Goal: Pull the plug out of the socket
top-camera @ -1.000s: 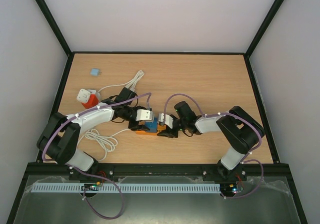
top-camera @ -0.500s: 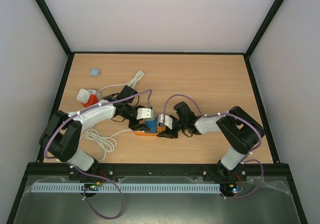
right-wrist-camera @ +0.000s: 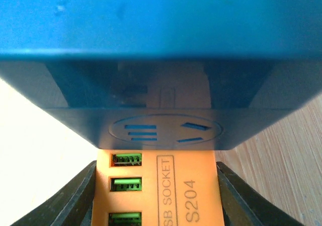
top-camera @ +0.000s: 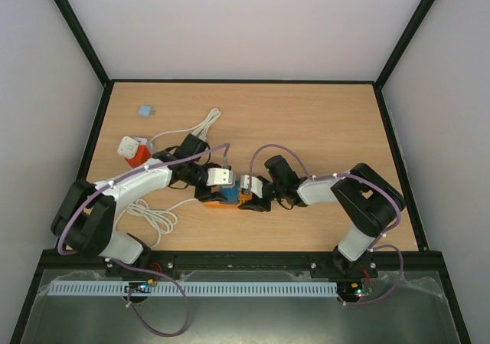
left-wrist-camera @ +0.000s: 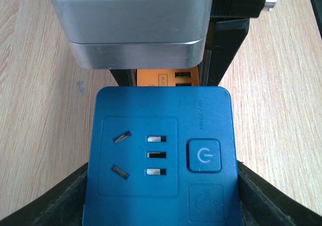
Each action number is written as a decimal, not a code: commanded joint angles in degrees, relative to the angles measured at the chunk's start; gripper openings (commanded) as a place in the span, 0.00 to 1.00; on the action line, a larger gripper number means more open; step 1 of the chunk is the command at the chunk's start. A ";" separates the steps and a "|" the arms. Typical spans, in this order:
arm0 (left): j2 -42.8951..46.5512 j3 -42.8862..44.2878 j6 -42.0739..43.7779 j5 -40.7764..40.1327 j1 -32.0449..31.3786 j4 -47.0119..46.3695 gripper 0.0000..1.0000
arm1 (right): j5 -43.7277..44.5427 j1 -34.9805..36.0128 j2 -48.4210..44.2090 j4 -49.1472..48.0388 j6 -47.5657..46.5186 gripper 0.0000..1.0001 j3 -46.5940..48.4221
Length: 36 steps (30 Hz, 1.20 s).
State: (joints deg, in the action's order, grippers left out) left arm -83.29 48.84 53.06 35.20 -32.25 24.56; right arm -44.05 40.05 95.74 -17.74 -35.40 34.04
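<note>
Both arms meet mid-table (top-camera: pixel 329 129), a bit left of centre and toward the near edge.

Left gripper (left-wrist-camera: pixel 161 198) pinches the blue plug (left-wrist-camera: pixel 151 135). We see its black fingers (left-wrist-camera: pixel 55 206) pressed against both lower sides of the block. The plug's top face shows an outlet pattern and a power button.

Right gripper (right-wrist-camera: pixel 157 201) is clamped on the orange socket (right-wrist-camera: pixel 193 185), one finger tight against each long side. Green USB ports and the "USB SOCKET" label face its camera.

The blue plug sits on top of the orange socket, with no gap we can see. We cannot tell whether the pins are still seated, because the joint is hidden in every view.

A silver box (left-wrist-camera: pixel 131 29) hangs over the orange socket in the left wrist view.

Also on the table:
- a loose white cable (top-camera: pixel 157 217) coiled near the left arm
- a red-and-white block (top-camera: pixel 132 151) at the left
- a small light-blue piece (top-camera: pixel 144 111) toward the far left corner
</note>
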 commanded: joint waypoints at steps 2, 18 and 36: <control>3.71 -0.24 -1.64 4.66 -0.49 -3.10 0.34 | 4.64 -0.16 1.57 3.18 -0.85 0.17 0.02; -2.44 5.67 -0.68 8.97 -0.74 4.90 0.34 | 4.53 -0.16 1.37 3.47 -1.44 0.18 -0.25; 5.43 -1.52 -1.59 2.66 -2.69 -2.62 0.33 | 4.29 -0.15 2.25 4.29 -1.59 0.18 0.28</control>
State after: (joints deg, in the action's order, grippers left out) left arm -81.73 47.51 52.36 32.42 -34.39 23.57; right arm -44.47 40.16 96.01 -16.64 -36.23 34.26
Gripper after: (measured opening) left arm 0.631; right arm 0.481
